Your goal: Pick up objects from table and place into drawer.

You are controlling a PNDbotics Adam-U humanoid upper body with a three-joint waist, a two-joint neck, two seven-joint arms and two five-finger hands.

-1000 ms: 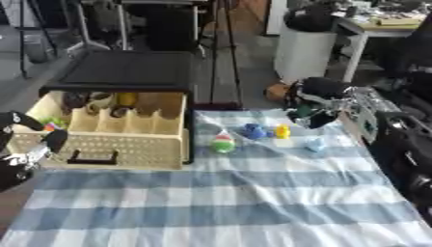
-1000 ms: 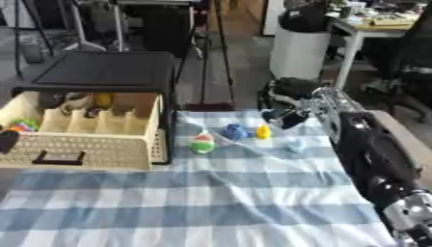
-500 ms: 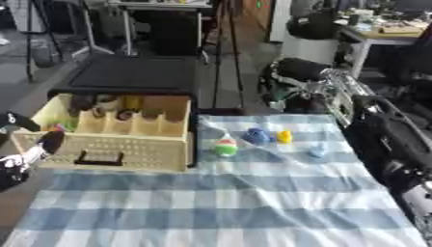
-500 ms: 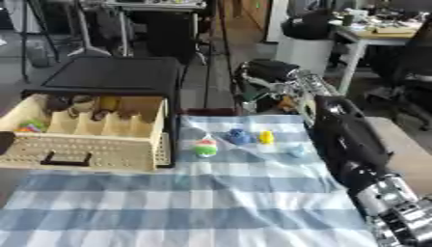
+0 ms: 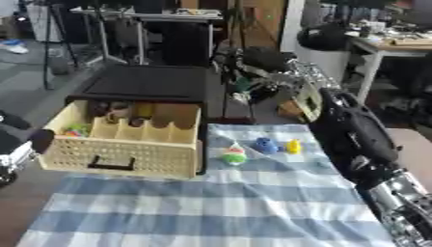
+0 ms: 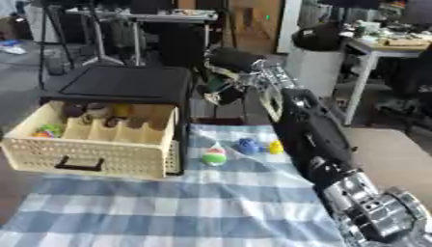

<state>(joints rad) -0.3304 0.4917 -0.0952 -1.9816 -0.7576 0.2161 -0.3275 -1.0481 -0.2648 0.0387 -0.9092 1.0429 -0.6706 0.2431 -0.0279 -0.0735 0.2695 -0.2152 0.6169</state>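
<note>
The cream drawer [image 5: 127,157] stands pulled out of the black cabinet [image 5: 148,82] at the left, with several small things in its back compartments. On the blue checked cloth [image 5: 219,207] lie a green, red and white toy [image 5: 234,155], a blue toy [image 5: 266,144] and a yellow toy [image 5: 293,146]. My right arm runs up from the lower right. Its hand [image 6: 226,89] hangs beyond the cloth's far edge, by the cabinet's right side, fingers curled on the small pale blue toy. My left hand [image 5: 21,147] rests open at the left edge, beside the drawer front.
A white bin [image 5: 325,48] and a desk [image 5: 397,46] stand at the back right. Stands and dark furniture [image 5: 143,29] fill the floor behind the cabinet. My right forearm [image 5: 358,130] covers the right part of the cloth.
The right hand has swung left and farther away, from above the toys to beside the cabinet. The camera has shifted too. The pale blue toy is no longer by the yellow one.
</note>
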